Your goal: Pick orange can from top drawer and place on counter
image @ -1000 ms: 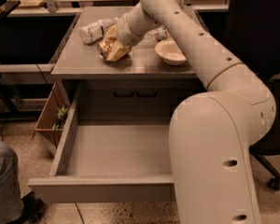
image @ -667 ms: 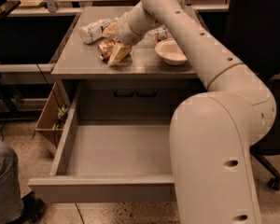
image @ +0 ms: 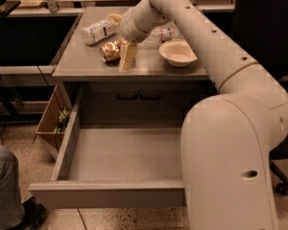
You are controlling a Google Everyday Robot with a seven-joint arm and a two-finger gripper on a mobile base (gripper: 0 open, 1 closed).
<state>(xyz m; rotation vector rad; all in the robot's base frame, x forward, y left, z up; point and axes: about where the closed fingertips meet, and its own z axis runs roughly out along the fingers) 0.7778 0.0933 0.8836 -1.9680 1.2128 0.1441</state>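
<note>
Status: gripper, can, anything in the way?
Gripper low over counter, close beside can. Can on counter; drawer open. Bowl and bottle nearby, neither blocking.

Warm, yellowish light falls from above; the desk (image: 77, 65) top has a dull sheen, and the orange can (image: 110, 51) glints beside the end effector (image: 127, 55), which hangs low over the desk's front half. The open top drawer (image: 125, 152) is shadowed at the back; the surroundings are dark.
</note>
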